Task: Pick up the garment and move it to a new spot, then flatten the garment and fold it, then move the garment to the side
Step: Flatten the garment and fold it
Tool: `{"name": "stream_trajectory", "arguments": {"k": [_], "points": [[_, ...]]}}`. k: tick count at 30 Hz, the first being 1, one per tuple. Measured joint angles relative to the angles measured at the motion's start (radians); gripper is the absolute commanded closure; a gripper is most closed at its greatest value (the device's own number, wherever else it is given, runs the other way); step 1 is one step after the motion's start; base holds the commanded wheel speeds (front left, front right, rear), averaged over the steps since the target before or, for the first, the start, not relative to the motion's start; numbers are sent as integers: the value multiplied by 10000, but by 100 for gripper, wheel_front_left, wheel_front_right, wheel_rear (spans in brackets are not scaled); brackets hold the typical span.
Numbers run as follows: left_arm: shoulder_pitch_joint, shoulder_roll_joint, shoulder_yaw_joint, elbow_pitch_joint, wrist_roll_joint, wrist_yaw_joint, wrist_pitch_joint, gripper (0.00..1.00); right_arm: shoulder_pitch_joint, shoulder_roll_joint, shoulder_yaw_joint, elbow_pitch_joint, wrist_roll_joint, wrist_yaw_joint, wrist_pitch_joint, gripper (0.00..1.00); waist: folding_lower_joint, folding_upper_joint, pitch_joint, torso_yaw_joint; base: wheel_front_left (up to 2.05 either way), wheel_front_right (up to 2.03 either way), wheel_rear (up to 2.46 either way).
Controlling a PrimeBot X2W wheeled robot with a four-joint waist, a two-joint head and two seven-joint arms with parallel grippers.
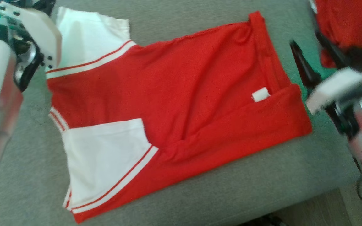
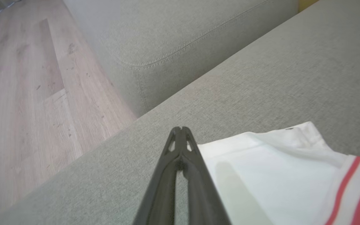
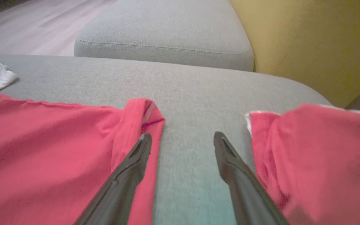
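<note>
1. Grey fabric sofa cushion (image 1: 200,194): red-and-white jersey garment (image 1: 181,94) is spread centrally.
2. Left gripper (image 2: 180,129) is closed at ten o'clock, seemingly empty.
3. Right gripper (image 3: 182,136), wide open, should be closed on the three-o'clock hem (image 1: 262,47).

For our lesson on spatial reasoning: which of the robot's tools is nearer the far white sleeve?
Left. The left tool lies right beside the edge of the far white sleeve; the right tool is at the opposite, red hem end of the garment.
</note>
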Motion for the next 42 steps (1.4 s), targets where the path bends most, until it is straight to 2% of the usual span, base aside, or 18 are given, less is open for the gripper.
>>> {"name": "stream_trajectory", "arguments": {"k": [5, 10, 16, 24, 25, 26, 27, 29, 34, 42], "points": [[-52, -196, -418, -435, -27, -73, -407, 100, -1474, 819, 165, 1060, -1473, 0, 867, 0, 0, 0, -120, 527, 0, 0, 0], [-66, -290, -849, -807, -192, -73, -533, 100, -2116, 1699, 244, 2293, -2777, 0, 1133, 0, 1, 0, -186, 986, 0, 0, 0], [-164, -299, -1114, -949, -288, -73, -788, 100, -2865, 1921, -71, 3678, -4750, 0, 1312, 0, 0, 0, -202, 1205, 0, 0, 0], [-293, -393, -1377, -564, -537, -73, -773, 100, -3266, 2318, -884, 4543, -6075, 0, 1231, 0, 0, 0, -100, 1139, 0, 0, 0], [-293, -395, -1379, -362, -617, -73, -746, 77, -3299, 2349, -1081, 4625, -6360, 0, 1083, 17, 1, 0, -76, 1070, 0, 0, 0], [-298, -399, -1392, -267, -637, -73, -673, 29, -3326, 2383, -1181, 4644, -6487, 0, 1009, 37, 1, 0, -61, 1033, 0, 0, 0], [-301, -401, -1409, -182, -637, -73, -673, 3, -3368, 2418, -1260, 4671, -6610, 0, 941, 59, 0, 0, -44, 996, 0, 0, 0], [-328, -399, -1421, 15, -637, -73, -675, 0, -3438, 2479, -1444, 4673, -6859, 0, 736, 100, 1, 0, 0, 931, 0, 0, 0], [-554, -366, -1459, 504, -637, -73, -673, 0, -3475, 2646, -1831, 4681, -7298, 0, 347, 100, 0, 0, 182, 787, 0, 0, 0], [-813, -332, -1490, 1168, -894, -73, -523, 0, -3820, 2895, -2105, 4922, -7012, 0, -115, 100, 2, 0, 572, 622, 0, 0, 0]]}}
